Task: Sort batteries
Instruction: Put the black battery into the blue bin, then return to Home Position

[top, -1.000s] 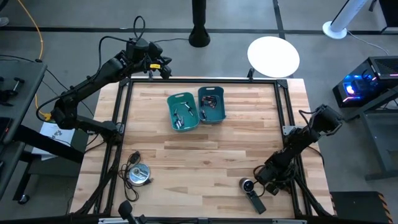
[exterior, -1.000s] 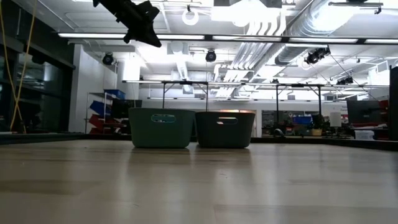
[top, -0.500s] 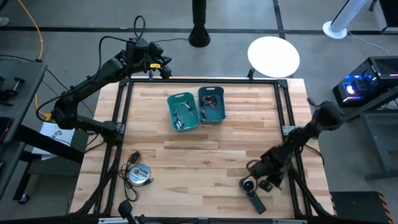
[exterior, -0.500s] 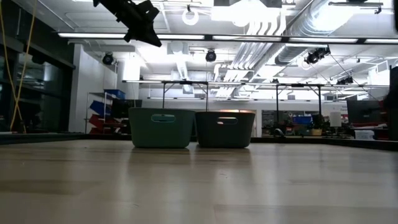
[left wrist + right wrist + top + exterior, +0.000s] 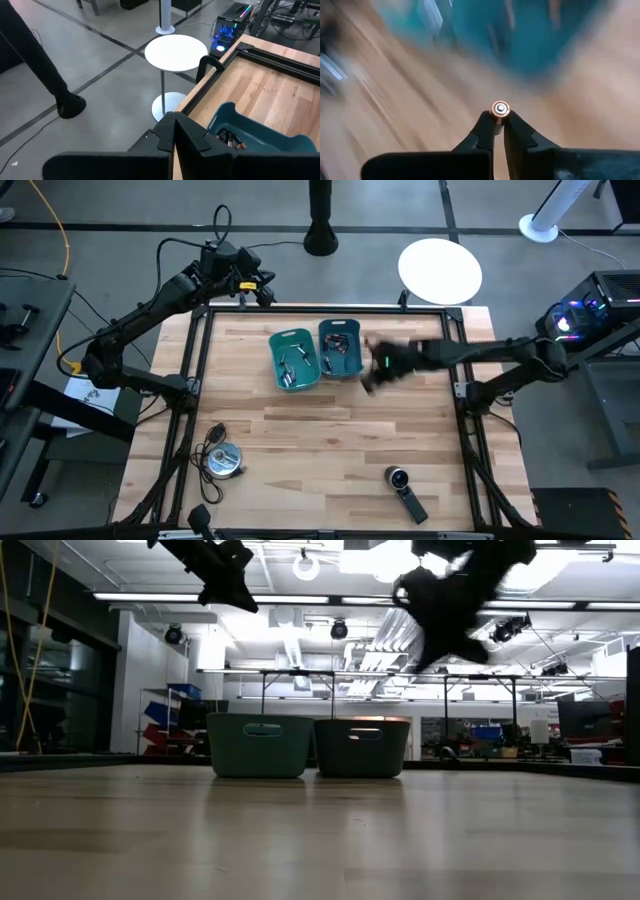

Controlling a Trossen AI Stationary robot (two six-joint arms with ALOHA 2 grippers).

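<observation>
Wooden table [image 5: 330, 430] carries two teal bins [image 5: 315, 355] side by side near the far edge, batteries [image 5: 338, 345] inside both. Right gripper [image 5: 499, 121] is above the table just beside the right-hand bin, fingers pinching one battery [image 5: 500, 108] end-on. Left gripper [image 5: 262, 288] hangs past the far-left corner, fingers pressed together.

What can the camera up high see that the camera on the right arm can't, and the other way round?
Only the high view shows the whole table, the left tool waiting at the far left corner, the silver disc with its cable and the black gadget with a lens. Only the right wrist view shows a battery pinched in the right tool, its round end facing the camera. Both show the wooden tabletop and the teal bins, blurred in the wrist view.
</observation>
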